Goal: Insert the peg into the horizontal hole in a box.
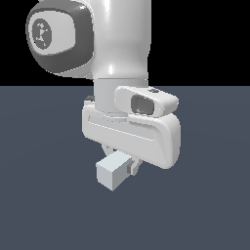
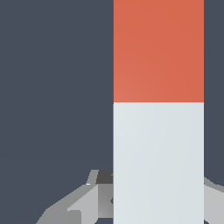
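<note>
My gripper [image 1: 123, 163] is shut on the peg [image 1: 113, 174], whose white square end points toward the exterior camera below the white hand. In the wrist view the peg [image 2: 158, 109] runs straight away from my gripper [image 2: 158, 203] as a wide bar, white near the fingers [image 2: 83, 203] and red-orange at the far end. Grey fingers flank its white part on both sides. The red-orange part is hidden behind the hand in the exterior view. The box and its hole are out of view in both frames.
A flat dark blue-grey floor [image 1: 44, 195] spreads under and around the arm. The arm's white links [image 1: 117, 39] and the wrist camera housing [image 1: 146, 101] fill the upper middle of the exterior view.
</note>
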